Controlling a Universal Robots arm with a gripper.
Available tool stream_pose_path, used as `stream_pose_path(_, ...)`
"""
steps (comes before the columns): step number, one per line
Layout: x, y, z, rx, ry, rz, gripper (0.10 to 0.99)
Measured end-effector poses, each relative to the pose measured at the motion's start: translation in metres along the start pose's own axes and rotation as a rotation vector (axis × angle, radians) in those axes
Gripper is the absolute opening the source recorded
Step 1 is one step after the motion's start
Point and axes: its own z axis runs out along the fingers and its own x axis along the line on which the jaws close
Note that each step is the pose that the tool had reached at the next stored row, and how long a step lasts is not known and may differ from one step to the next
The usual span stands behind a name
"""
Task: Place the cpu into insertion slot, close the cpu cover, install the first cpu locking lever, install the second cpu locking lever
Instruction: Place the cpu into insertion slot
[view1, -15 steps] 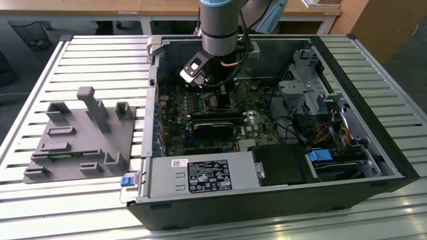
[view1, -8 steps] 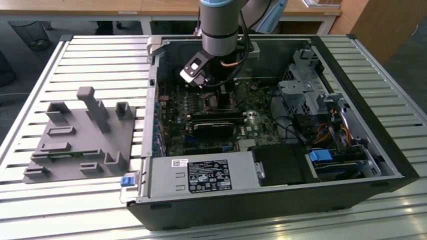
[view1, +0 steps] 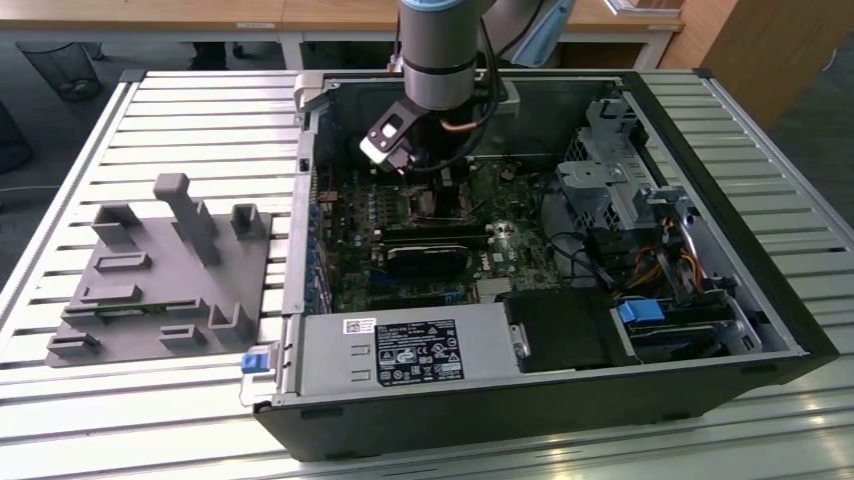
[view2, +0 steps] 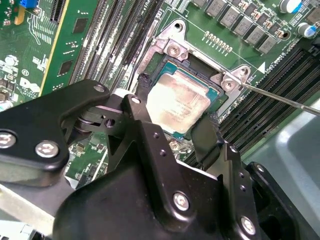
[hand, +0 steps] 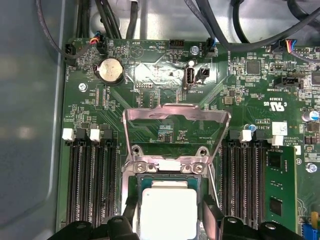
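tool: (view2: 176, 105) low inside the computer case (view1: 534, 400), near the 12 o'clock end of the circuit board (hand: 90, 100) in the exterior view
tool state: open, not clamped on the chip
cpu: (hand: 167, 200) directly under the tool, metal face up, flat and square to the socket edges
insertion slot: (view2: 167, 67) holds the cpu, rim visible around the chip
cpu cover: (hand: 175, 111) swung up and open, standing clear of the chip on the side away from the tool
locking lever: (view2: 280, 97) thin rod sticking out beside the socket, not latched
progress: looks like step one is done or nearly so; cover not closed, levers not installed
surroundings: grey fixture (view1: 160, 270) on the desk (view1: 160, 420), at 9 o'clock of the case in the exterior view, well apart from the tool
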Motion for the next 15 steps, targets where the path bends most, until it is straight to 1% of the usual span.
stream_pose_path(2,0.0,0.0001,-0.0016,0.0,0.0,0.0,0.616)
stream_pose_path(3,0.0,0.0002,-0.0024,0.0,0.0,0.0,0.6)
stream_pose_path(4,0.0,0.0003,-0.0033,0.001,0.0,0.0,0.537)
stream_pose_path(5,-0.0001,0.0003,-0.004,0.001,-0.0001,0.0,0.537)
stream_pose_path(8,-0.0001,0.0005,-0.0059,0.001,0.0,0.0,0.361)
stream_pose_path(9,-0.0001,0.0005,-0.0064,0.001,0.0,0.0,0.361)
stream_pose_path(11,-0.0001,0.0006,-0.0073,0.001,0.0001,0.0,0.243)
stream_pose_path(13,0.0,0.0007,-0.0078,0.001,0.0002,0.0,0.243)
stream_pose_path(15,-0.0001,0.0007,-0.0082,0.001,0.0001,0.0,0.122)
